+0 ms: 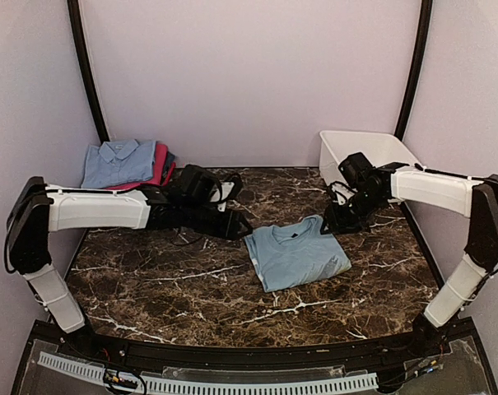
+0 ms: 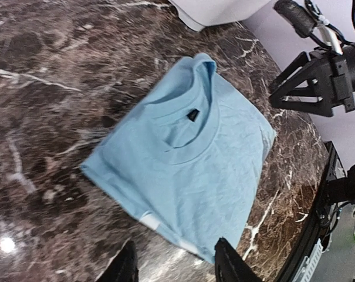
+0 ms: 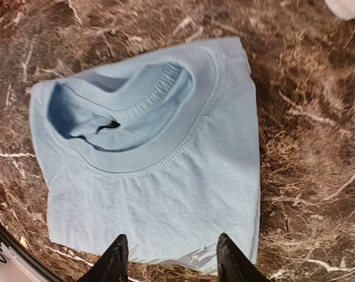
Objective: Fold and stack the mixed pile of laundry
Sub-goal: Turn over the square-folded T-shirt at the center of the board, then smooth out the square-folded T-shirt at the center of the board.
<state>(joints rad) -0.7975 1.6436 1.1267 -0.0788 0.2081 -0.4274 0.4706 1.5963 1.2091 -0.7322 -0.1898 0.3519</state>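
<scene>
A pale blue tee (image 1: pixel 296 253), folded into a rectangle with its collar up, lies flat on the marble table (image 1: pixel 150 284). The rest of the laundry pile is stacked at the back left: a blue collared shirt (image 1: pixel 117 161) on a magenta-pink piece (image 1: pixel 160 164), with a dark piece behind. My left gripper (image 1: pixel 236 225) hovers at the tee's left edge. In the left wrist view it (image 2: pixel 176 265) stands open, with the tee (image 2: pixel 183 147) just ahead of its tips. My right gripper (image 1: pixel 332 222) is at the tee's right edge, open (image 3: pixel 171 263), nothing held, near the tee's (image 3: pixel 148 158) printed hem.
A white plastic tub (image 1: pixel 372 150) stands at the back right, close behind the right arm. Black frame posts (image 1: pixel 86 66) rise at both back corners. The right arm's gripper (image 2: pixel 309 82) shows in the left wrist view beyond the tee.
</scene>
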